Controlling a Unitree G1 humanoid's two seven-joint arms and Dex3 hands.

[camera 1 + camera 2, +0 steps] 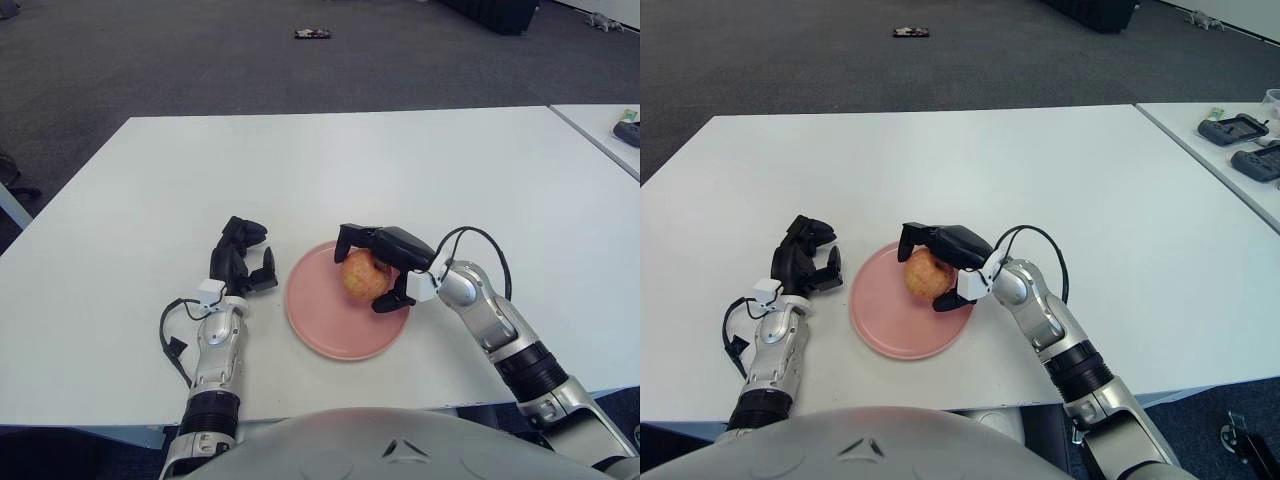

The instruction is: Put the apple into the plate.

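Plainly unlabelled apple in right robot hand, fingers curled, over plate.

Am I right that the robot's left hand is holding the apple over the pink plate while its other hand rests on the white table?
Not quite: it is the right hand whose fingers wrap the apple over the pink plate, as the left eye view shows. The left hand is the one resting on the white table, holding nothing.
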